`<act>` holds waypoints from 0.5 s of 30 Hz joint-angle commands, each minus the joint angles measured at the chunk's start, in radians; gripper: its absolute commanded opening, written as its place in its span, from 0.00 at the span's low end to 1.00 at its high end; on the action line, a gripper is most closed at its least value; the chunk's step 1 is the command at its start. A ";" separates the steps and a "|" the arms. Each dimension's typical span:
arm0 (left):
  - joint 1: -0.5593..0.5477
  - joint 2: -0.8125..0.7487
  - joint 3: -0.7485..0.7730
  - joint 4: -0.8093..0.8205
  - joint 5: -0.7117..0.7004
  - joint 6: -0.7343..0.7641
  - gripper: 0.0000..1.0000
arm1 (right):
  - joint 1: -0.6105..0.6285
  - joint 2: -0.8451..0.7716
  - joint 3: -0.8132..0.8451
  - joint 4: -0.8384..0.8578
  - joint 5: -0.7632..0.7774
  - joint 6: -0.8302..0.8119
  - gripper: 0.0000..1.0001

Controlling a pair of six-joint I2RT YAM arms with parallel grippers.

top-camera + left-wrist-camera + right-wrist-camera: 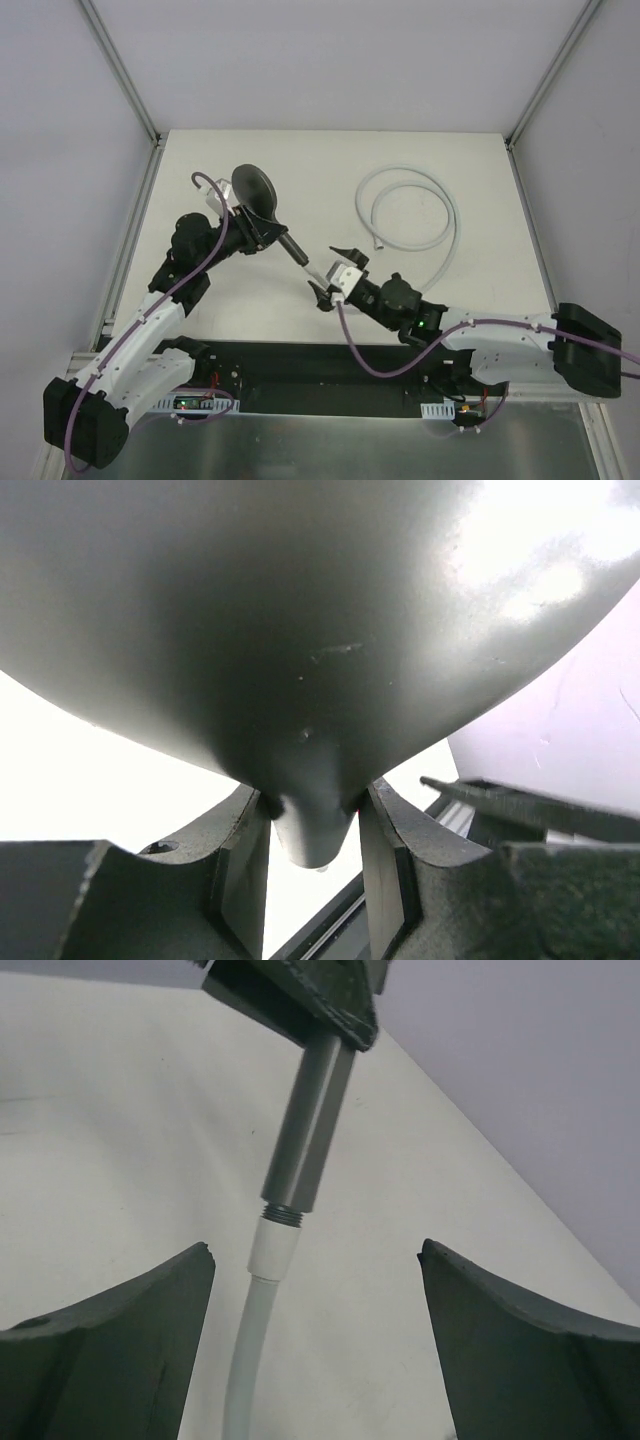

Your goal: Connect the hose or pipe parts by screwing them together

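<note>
Where its straight handle joins the round flat face, the dark grey shower head (256, 188) is clamped by the left gripper (259, 231), held above the white table (480, 160) at centre-left. From the left wrist, the two dark fingers (240, 880) are seen pressed against the narrow neck on either side, with the curved back of the head filling the upper frame. The handle is slanted down toward the right arm. At its lower tip a short band of thread is noted, and the small white end fitting (275, 1250) of the long, pale grey-white flexible hose (443, 205) is seated directly against that thread, in line with the handle. From the fitting the hose is seen dropping toward the right wrist camera. The rest of the hose is laid in a loose coil on the table at upper right, its other end lying free just outside the loop. The right gripper (331, 273) is spread wide, one finger on each side of the fitting and apart from it; nothing is held in it.
</note>
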 commanded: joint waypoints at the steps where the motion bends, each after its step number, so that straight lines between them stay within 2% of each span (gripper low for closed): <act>1: -0.015 -0.028 0.092 -0.089 -0.108 -0.018 0.00 | 0.107 0.130 0.118 0.022 0.262 -0.226 0.85; 8: -0.019 -0.044 0.098 -0.137 -0.124 -0.078 0.00 | 0.159 0.309 0.238 -0.003 0.323 -0.225 0.81; 15: -0.021 -0.054 0.115 -0.163 -0.139 -0.063 0.00 | 0.173 0.382 0.307 -0.069 0.348 -0.176 0.80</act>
